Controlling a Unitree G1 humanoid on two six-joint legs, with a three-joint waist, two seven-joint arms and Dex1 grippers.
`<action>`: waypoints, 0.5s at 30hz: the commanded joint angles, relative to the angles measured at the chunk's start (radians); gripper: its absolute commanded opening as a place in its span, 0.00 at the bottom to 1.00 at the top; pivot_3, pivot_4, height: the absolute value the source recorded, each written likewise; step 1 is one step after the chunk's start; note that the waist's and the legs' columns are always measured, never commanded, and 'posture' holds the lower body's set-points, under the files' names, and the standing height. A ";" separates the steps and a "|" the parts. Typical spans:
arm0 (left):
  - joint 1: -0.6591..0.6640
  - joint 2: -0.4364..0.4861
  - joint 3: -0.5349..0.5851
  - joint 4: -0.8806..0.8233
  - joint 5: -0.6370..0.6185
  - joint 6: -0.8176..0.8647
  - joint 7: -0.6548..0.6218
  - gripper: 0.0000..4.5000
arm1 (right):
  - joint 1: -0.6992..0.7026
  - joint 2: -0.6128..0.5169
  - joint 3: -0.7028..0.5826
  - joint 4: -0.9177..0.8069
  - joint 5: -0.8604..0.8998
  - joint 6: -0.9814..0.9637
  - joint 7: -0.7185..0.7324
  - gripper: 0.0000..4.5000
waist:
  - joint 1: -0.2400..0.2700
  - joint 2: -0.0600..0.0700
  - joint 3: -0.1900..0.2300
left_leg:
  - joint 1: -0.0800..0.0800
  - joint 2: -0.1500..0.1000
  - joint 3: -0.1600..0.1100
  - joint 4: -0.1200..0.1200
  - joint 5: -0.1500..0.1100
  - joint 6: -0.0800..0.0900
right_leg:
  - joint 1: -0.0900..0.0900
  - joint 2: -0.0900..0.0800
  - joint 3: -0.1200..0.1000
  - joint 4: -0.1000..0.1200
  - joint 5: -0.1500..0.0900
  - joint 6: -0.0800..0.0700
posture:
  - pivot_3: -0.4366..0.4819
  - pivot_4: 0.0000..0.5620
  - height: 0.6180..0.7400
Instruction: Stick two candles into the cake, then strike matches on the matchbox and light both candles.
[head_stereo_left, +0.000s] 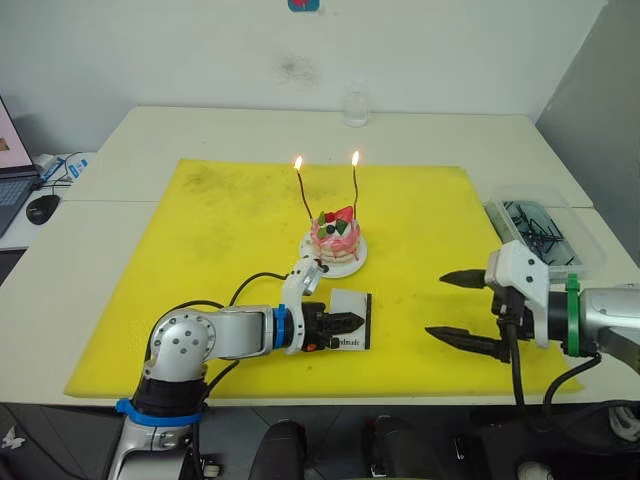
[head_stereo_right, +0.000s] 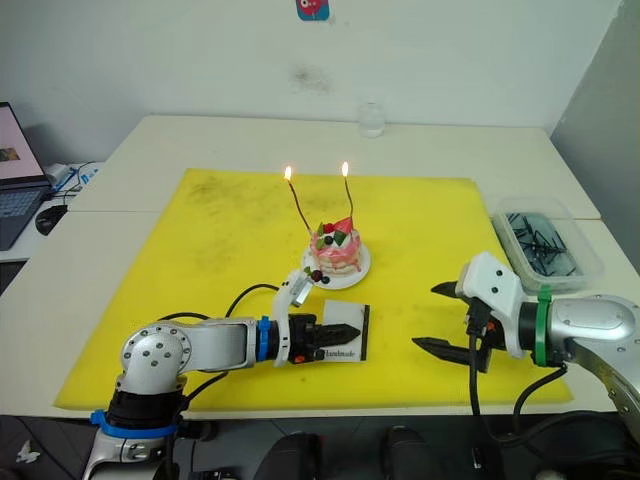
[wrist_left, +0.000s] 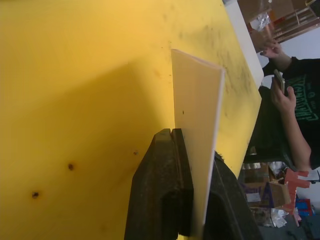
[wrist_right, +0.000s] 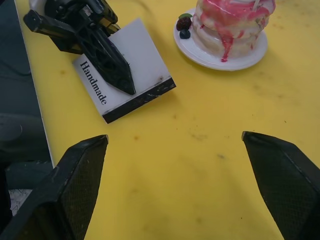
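Two candles (head_stereo_left: 303, 195) upright in the pink-frosted cake (head_stereo_left: 335, 238), both lit, a small flame at each tip. Cake on a small white plate (head_stereo_left: 350, 266) near the middle of the yellow mat (head_stereo_left: 200, 250), strawberry and dark berries on top.

Matchbox (head_stereo_right: 348, 336) just in front of the cake, close to the plate but apart from it, held just off the mat, "Handmade" printed on its white face, dark striking strip along the edge toward the right gripper. Left gripper (head_stereo_right: 338, 333) clamped on the matchbox, one black finger over the printed face and the other beneath, seen closed tight on the box's edge in the left wrist view.

Right gripper (head_stereo_left: 452, 308) spread wide and holding nothing, raised over bare mat to the right of the matchbox, well apart from it; fingertips (wrist_right: 85, 150) far from each other in the right wrist view.

Clear plastic tray (head_stereo_left: 590, 255) of dark matches (head_stereo_left: 535, 230) on the white table (head_stereo_left: 100, 260) beyond the mat's right edge. Glass (head_stereo_left: 356, 108) at the table's far side. Laptop (head_stereo_right: 15, 190) and mouse (head_stereo_left: 43, 208) on the left. Person (wrist_left: 295, 100) in a dark shirt in the background of the left wrist view.
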 joint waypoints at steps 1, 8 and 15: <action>-0.013 0.005 0.007 -0.012 0.016 -0.006 -0.017 0.30 | -0.009 -0.012 -0.010 -0.031 0.019 -0.001 -0.019 1.00 | 0.000 0.000 0.000 | 0.000 0.000 0.000 0.000 0.000 0.000 | 0.000 0.000 0.000 0.000 0.000 0.000 | 0.48 0.27 1.00; -0.025 0.052 0.042 -0.056 -0.010 0.009 -0.025 0.78 | -0.009 -0.013 0.004 -0.033 0.027 -0.014 -0.047 1.00 | 0.000 0.000 0.000 | 0.000 0.000 0.000 0.000 0.000 0.000 | 0.000 0.000 0.000 0.000 0.000 0.000 | 0.48 0.27 1.00; -0.011 0.203 0.105 -0.134 -0.035 0.016 -0.065 1.00 | -0.013 -0.027 0.000 -0.010 0.006 -0.063 -0.031 1.00 | -0.003 0.000 0.000 | 0.001 0.001 0.000 -0.001 0.000 0.000 | -0.001 0.000 0.000 0.000 0.000 0.000 | 0.48 0.27 1.00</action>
